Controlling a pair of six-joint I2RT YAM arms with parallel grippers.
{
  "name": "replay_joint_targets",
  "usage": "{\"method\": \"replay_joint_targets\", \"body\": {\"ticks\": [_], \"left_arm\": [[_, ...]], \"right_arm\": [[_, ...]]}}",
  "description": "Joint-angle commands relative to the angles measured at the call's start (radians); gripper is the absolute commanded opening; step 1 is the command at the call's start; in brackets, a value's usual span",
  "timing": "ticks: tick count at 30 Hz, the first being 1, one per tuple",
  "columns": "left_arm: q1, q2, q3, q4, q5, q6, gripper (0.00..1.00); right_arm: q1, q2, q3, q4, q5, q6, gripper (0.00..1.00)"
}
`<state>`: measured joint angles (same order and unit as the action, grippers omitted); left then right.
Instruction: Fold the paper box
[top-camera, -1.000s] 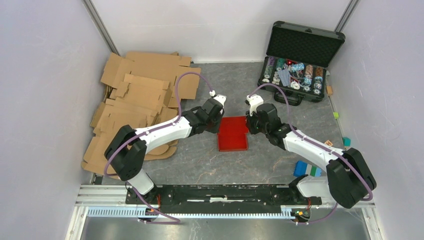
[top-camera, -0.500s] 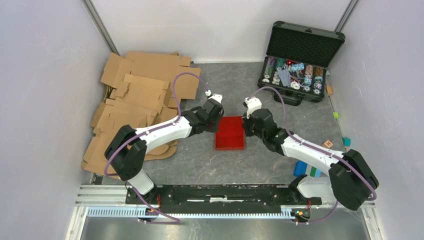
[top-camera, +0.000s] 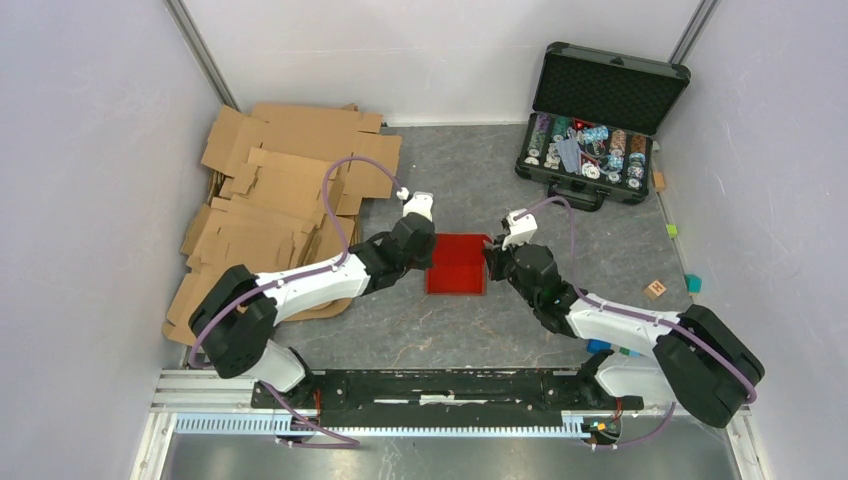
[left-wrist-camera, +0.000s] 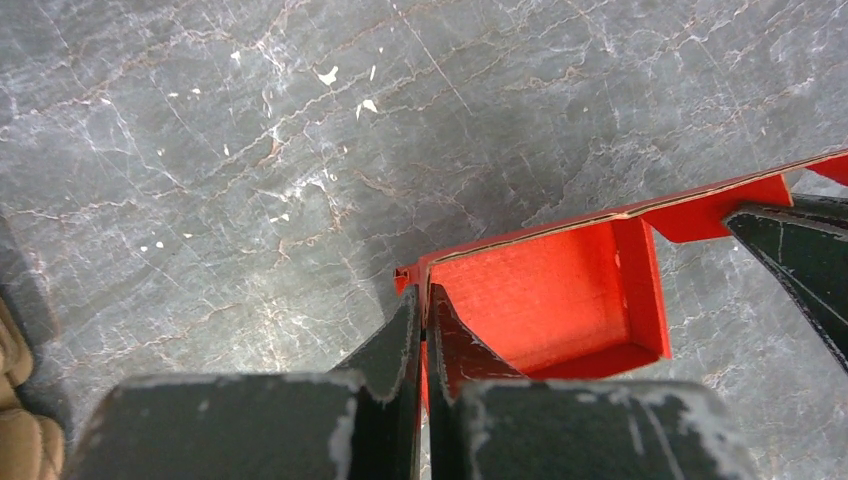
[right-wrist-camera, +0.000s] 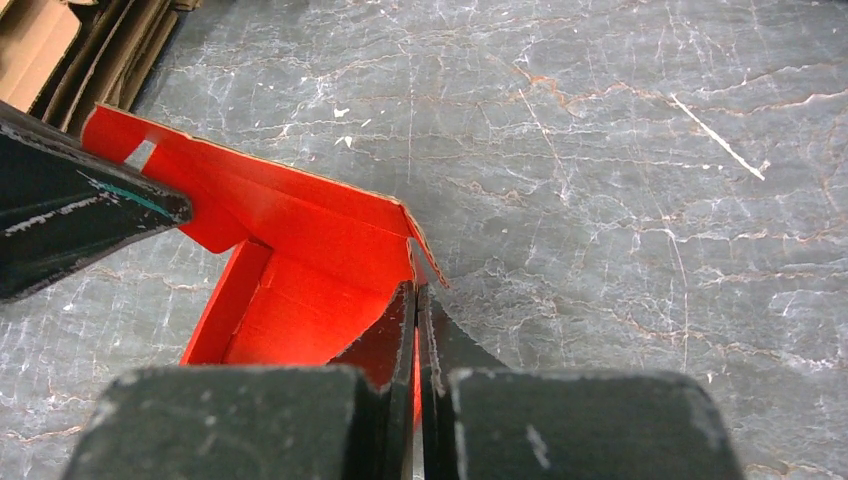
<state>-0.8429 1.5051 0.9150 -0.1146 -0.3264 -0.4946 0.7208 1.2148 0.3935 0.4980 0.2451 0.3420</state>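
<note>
The bright red paper box (top-camera: 457, 268) sits central on the surface (top-camera: 400, 325), a shallow open tray. The left claw (left-wrist-camera: 422, 318) pinches one end of the raised lid, the right claw (right-wrist-camera: 416, 312) the opposite end.

The top camera sits high up behind the arms (top-camera: 320, 280) and looks down on the whole table (top-camera: 420, 335) from far away. The left wrist camera is very close to the table and looks past the left gripper (left-wrist-camera: 422, 305) at the paper box (left-wrist-camera: 560, 290). The right wrist camera looks past the right gripper (right-wrist-camera: 416, 300) from the other side. All three views share the paper box, and each wrist view shows the other gripper at its edge.
</note>
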Motion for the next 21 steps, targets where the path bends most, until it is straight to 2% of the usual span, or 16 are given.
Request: {"method": "replay_joint_targets", "body": {"ticks": [1,17,21], "left_arm": [[-0.019,-0.02,-0.054,0.198,-0.041,-0.069,0.02],[-0.028,0.058,-0.08,0.216,-0.011,-0.152,0.02],[-0.028,0.057,-0.063,0.189,-0.002,-0.151,0.02]], "right_arm": [[0.026,0.022,-0.037,0.193,0.048,0.045,0.0],[0.097,0.096,-0.011,0.137,0.163,0.142,0.0],[0.107,0.119,0.044,0.073,0.171,0.148,0.0]]}}
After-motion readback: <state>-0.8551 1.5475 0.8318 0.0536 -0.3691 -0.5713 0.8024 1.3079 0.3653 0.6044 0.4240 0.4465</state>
